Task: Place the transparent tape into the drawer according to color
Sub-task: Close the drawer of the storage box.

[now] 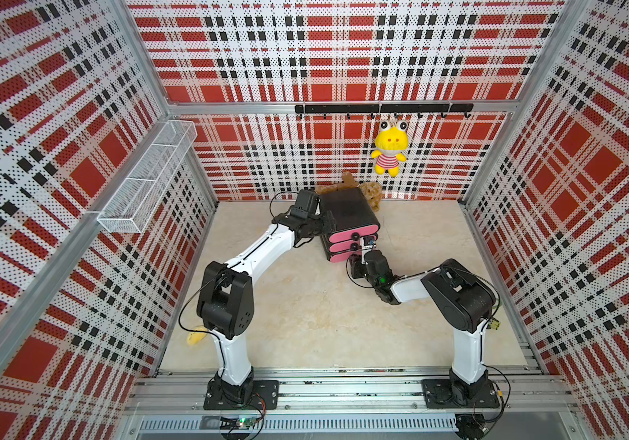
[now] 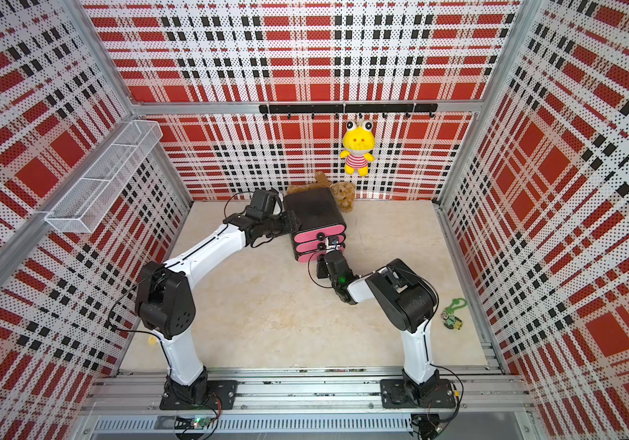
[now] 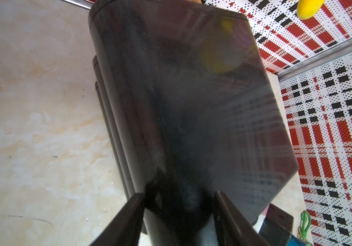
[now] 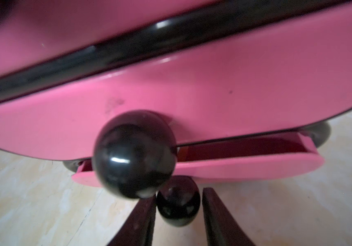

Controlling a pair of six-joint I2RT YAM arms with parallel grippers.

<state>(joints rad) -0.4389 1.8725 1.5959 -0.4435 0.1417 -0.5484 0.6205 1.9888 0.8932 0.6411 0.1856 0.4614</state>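
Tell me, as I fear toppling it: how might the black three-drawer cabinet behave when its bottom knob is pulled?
The cabinet looks rigid and small, on feet over a smooth table, so it probably slides unless braced. The glossy round bottom knob at the right gripper may slip.

Fingers (image 3: 127, 220) astride edge of black cabinet (image 3: 181, 106)

Beige marbled tabletop (image 1: 305, 324): drawer cabinet (image 1: 347, 211) at back, brown plush (image 1: 372, 194) behind, yellow item (image 1: 195, 337) left, green keychain (image 2: 454, 314) right.
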